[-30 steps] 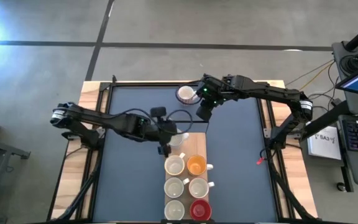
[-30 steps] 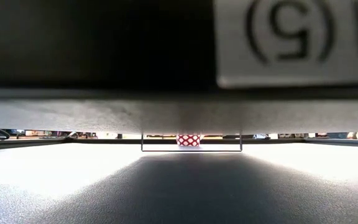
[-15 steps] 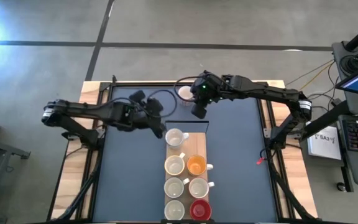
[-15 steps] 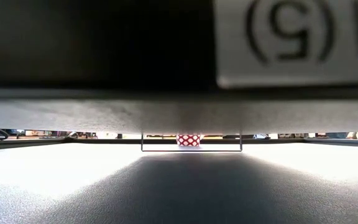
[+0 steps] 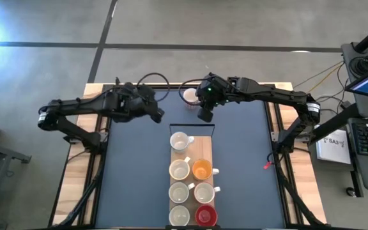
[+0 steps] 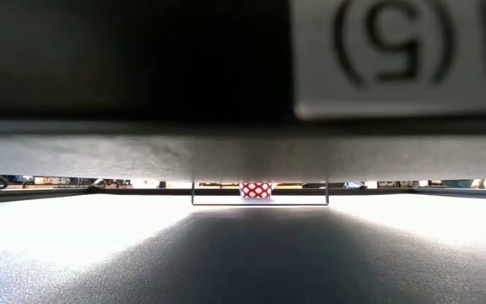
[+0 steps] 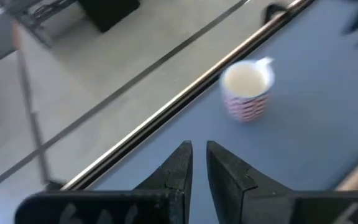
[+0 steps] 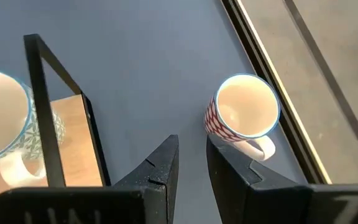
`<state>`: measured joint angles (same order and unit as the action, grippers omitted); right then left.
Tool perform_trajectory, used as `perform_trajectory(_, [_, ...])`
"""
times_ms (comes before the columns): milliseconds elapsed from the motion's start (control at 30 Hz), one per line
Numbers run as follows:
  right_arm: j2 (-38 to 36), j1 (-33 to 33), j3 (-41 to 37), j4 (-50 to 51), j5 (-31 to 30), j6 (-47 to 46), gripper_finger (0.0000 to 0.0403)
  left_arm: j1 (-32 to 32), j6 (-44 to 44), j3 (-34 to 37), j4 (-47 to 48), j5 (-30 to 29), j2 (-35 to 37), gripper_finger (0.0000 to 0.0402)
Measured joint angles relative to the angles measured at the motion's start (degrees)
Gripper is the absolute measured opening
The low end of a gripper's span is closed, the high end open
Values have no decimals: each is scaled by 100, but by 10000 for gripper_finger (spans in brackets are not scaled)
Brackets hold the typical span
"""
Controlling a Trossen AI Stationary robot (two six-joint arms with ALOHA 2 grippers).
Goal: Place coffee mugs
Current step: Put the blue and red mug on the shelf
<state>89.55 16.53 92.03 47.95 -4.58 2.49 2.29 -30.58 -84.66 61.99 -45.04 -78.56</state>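
The white mug with a reddish patterned side [image 5: 189, 96] [image 7: 246, 92] [image 8: 243, 116] [image 6: 256, 190] stands upright on the dark mat near the far edge. Several mugs stand in two columns on a wooden board [image 5: 193, 150]: white ones [image 5: 180, 140], an orange one [image 5: 202, 169] and a red one [image 5: 206, 215]. My left gripper [image 5: 159, 116] [image 7: 199, 155] hovers over the mat to the left of the board's far end, fingers almost together. My right gripper [image 5: 204, 116] [image 8: 192, 152] hovers just near-right of the patterned mug with a small gap between its fingers.
A thin black metal frame [image 5: 193, 126] [image 8: 39, 74] stands at the board's far end, between my right gripper and the nearest white mug [image 8: 5, 127]. A black rail [image 7: 185, 99] borders the mat's far edge. Bare mat [image 5: 133, 179] lies left and right of the board.
My left gripper has drawn back from the far-left white mug on the board, moving toward the table's left and far edge; that mug stays upright on the board. My right gripper has shifted slightly left toward the patterned mug.
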Motion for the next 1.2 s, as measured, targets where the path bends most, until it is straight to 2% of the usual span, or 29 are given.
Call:
perform_trajectory(233, [144, 221, 0, 202, 9, -332, 73, 750, 461, 2, 731, 525, 128, 29])
perform_trajectory(433, [440, 651, 0, 275, 56, -569, 73, 1353, 1096, 4, 815, 560, 265, 29])
perform_trajectory(500, [580, 809, 0, 316, 298, -564, 73, 1555, 1239, 17, 842, 574, 333, 29])
perform_trajectory(600, [750, 989, 7, 453, 1053, -518, 73, 1869, 1474, 123, 840, 777, 483, 29])
perform_trajectory(667, [821, 1069, 17, 607, 1378, -360, 73, 2051, 1548, 220, 846, 933, 580, 29])
perform_trajectory(767, [838, 1142, 18, 860, 1359, 174, 73, 2223, 1590, 360, 836, 1100, 734, 29])
perform_trajectory(900, [828, 1211, 22, 1070, 1334, 1693, 72, 2275, 1593, 656, 718, 1161, 967, 29])
perform_trajectory(967, [815, 1222, 22, 1061, 1215, 2383, 70, 2275, 1511, 806, 700, 1170, 1070, 29])
perform_trajectory(1067, [812, 1222, 22, 1064, 609, 2928, 62, 2275, 1304, 1080, 697, 1214, 1262, 29])
perform_trajectory(1200, [812, 1225, 22, 1065, -601, 2566, 49, 2275, 950, 1553, 634, 1313, 1547, 29])
